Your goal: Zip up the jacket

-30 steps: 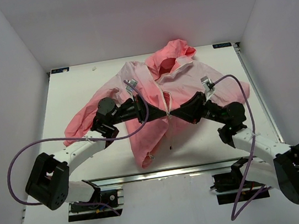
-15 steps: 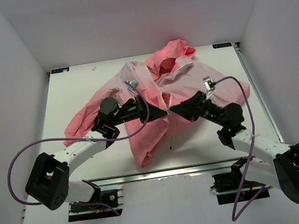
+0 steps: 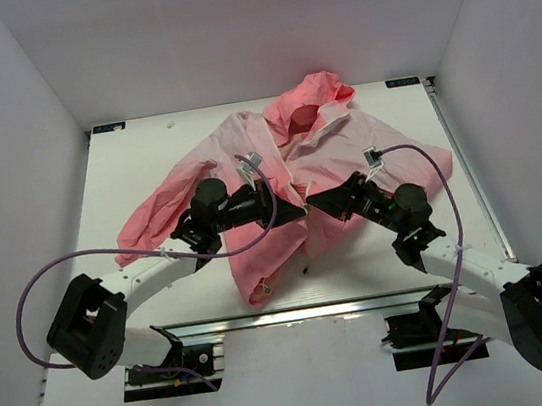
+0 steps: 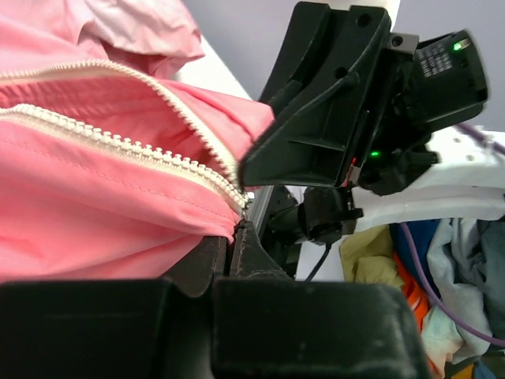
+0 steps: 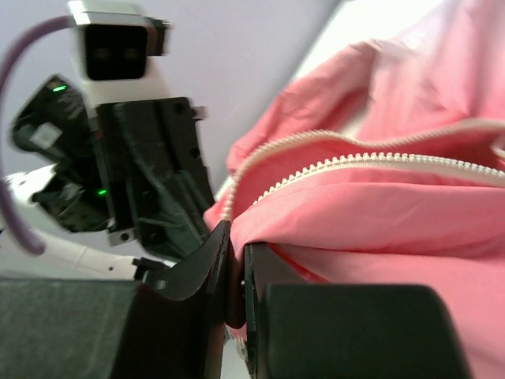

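Observation:
The jacket (image 3: 258,250) lies spread on the white table, hood (image 3: 312,96) at the back, coral at the hem and paler toward the shoulders. Its white zipper (image 4: 142,150) is open, both tooth rows running apart up the front. My left gripper (image 3: 300,211) and right gripper (image 3: 315,200) meet tip to tip over the lower front. In the left wrist view the left gripper (image 4: 233,237) is shut on the jacket's edge at the zipper's bottom end. The right gripper (image 5: 234,246) is shut on a fold of pink fabric below the other zipper row (image 5: 355,162).
The white table (image 3: 134,162) is boxed in by pale walls on three sides. An aluminium rail (image 3: 297,312) runs along the near edge. Purple cables (image 3: 35,287) loop off both arms. Loose coloured cloths (image 4: 379,253) lie beyond the table edge.
Both grippers have come down closer to the table. The jacket's lower front has stayed about as wide. Both grips stay shut.

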Robot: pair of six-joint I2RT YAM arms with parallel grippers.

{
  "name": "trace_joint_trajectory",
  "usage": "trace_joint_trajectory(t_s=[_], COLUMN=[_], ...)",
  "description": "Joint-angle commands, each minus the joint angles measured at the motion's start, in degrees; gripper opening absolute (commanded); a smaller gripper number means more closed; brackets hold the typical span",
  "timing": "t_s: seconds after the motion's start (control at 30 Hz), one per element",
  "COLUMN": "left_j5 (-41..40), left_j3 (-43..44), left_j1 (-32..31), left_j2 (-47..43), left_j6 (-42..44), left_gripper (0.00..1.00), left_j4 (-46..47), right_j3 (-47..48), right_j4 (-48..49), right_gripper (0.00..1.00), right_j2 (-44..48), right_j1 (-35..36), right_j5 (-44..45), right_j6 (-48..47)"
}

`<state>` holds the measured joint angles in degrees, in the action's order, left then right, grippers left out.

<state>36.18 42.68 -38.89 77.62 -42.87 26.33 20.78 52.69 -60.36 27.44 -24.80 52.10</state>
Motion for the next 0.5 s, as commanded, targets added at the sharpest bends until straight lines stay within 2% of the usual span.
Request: trace_joint_trajectory(t_s=[0.0, 0.07, 0.17, 0.3, 0.47], left_j5=[4.4, 6.6, 10.5, 14.4, 18.3], left_j3=[-1.8, -2.9, -2.8, -2.8, -2.5], left_j1=[-1.8, -1.8, -1.9, -1.8, -1.8], left_j2=[2.4, 4.2, 7.7, 11.8, 13.3], left_j6=[0.6, -1.4, -2.8, -4.9, -5.6], left_gripper=[0.0, 0.0, 0.0, 0.0, 0.0], left_j4=[-3.4, -1.6, -0.9, -0.6, -1.4], right_j3=[3.7, 5.0, 4.8, 4.5, 5.0], right_j4=[-8.5, -18.3, -27.2, -33.4, -39.8], right_gripper=[0.0, 0.0, 0.0, 0.0, 0.0], right_j2=[2.5, 2.5, 2.4, 3.4, 4.9], right_j1=[-0.4, -0.4, -0.4, -0.4, -0.5], right_j5=[10.8, 12.3, 11.9, 9.7, 10.9], right_j6=[-1.5, -2.1, -2.3, -5.3, -8.6])
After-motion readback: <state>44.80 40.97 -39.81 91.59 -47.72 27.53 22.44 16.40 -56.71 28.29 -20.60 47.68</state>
